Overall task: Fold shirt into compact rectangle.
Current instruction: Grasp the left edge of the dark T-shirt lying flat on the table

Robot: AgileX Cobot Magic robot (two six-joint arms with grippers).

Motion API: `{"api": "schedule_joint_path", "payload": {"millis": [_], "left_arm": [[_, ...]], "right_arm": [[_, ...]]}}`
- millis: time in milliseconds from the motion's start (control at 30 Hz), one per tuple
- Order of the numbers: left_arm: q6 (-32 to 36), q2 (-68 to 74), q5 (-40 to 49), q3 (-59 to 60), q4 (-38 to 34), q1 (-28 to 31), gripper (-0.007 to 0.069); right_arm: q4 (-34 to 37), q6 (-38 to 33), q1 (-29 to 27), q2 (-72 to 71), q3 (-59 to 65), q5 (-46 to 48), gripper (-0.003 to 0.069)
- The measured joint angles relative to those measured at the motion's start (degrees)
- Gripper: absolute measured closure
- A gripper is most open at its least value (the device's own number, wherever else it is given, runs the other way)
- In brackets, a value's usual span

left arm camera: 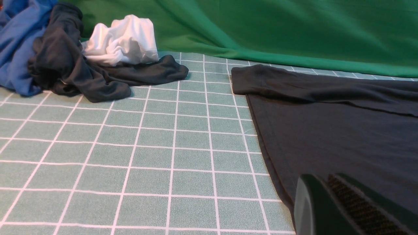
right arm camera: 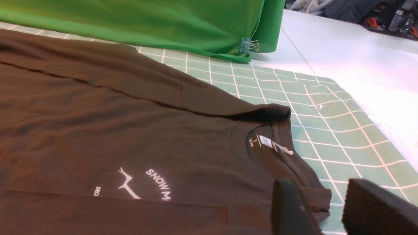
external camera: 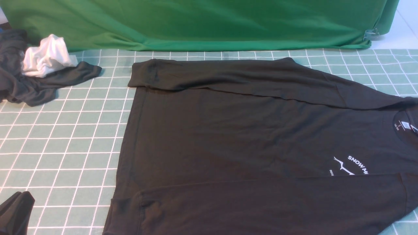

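Observation:
The black long-sleeved shirt [external camera: 248, 137] lies flat on the green grid mat [external camera: 65, 143], collar toward the right. Its far sleeve is folded across the top and its near sleeve across the bottom. The white "SNOW M" print [external camera: 356, 163] and the neck label [right arm camera: 266, 142] face up. Only my left gripper shows in the front view. In the left wrist view my left gripper [left arm camera: 321, 178] is shut and empty, over the bare mat left of the shirt's hem. In the right wrist view my right gripper [right arm camera: 321, 192] stands open, with nothing between its fingers, just above the shoulder edge beside the collar [right arm camera: 277, 153].
A dark grey garment [external camera: 36, 85] with a white cloth [external camera: 45, 58] on it lies at the far left, and a blue cloth [left arm camera: 16, 49] lies behind it. My left gripper is at the near left corner. A green backdrop cloth [external camera: 196, 23], held by a clip [external camera: 370, 34], hangs behind. The mat's right edge meets the white table [right arm camera: 359, 65].

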Motion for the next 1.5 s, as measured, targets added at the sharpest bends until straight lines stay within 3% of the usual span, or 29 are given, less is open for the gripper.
{"api": "schedule_joint_path", "payload": {"millis": [133,200,300,367,467,767,1000,1167,1233,1433,1500], "left_arm": [[-0.07,0.0,0.0,0.0,-0.15,0.0,0.061],[-2.62,0.0,0.0,0.0,-4.32,0.0,0.061],[-10.6,0.0,-0.05,0.0,-19.14,0.0,0.061],[-18.42,0.0,-0.05,0.0,-33.49,0.0,0.061],[-22.73,0.0,-0.05,0.0,-43.34,0.0,0.061],[-22.98,0.0,-0.45,0.0,-43.28,0.0,0.061],[-22.98,0.0,-5.73,0.0,-43.23,0.0,0.061],[-17.13,-0.02,-5.24,-1.08,-43.23,0.0,0.061],[-11.59,0.19,-1.44,-6.47,-42.95,0.0,0.061],[-7.47,10.31,12.82,-22.11,-35.61,0.0,0.061],[-7.06,21.34,25.87,-30.05,-30.52,0.0,0.061]], "right_arm": [[0.0,-0.05,0.0,0.0,0.0,0.0,0.0419],[0.0,-0.05,0.0,0.0,0.0,0.0,0.0419],[0.0,-0.05,0.0,0.0,0.0,0.0,0.0419],[0.0,-0.05,0.0,0.0,0.0,0.0,0.0419],[0.0,-0.05,0.0,0.0,0.0,0.0,0.0419],[0.0,-0.05,0.0,0.0,0.0,0.0,0.0419],[0.0,-0.05,0.0,0.0,0.0,0.0,0.0419],[0.0,-0.05,0.0,0.0,0.0,0.0,0.0419],[0.0,-0.11,0.0,0.0,0.0,-0.06,0.0419],[0.49,0.68,0.0,0.0,0.0,-3.96,0.0419],[6.89,9.65,0.0,0.0,0.0,-11.24,0.0419]]}}
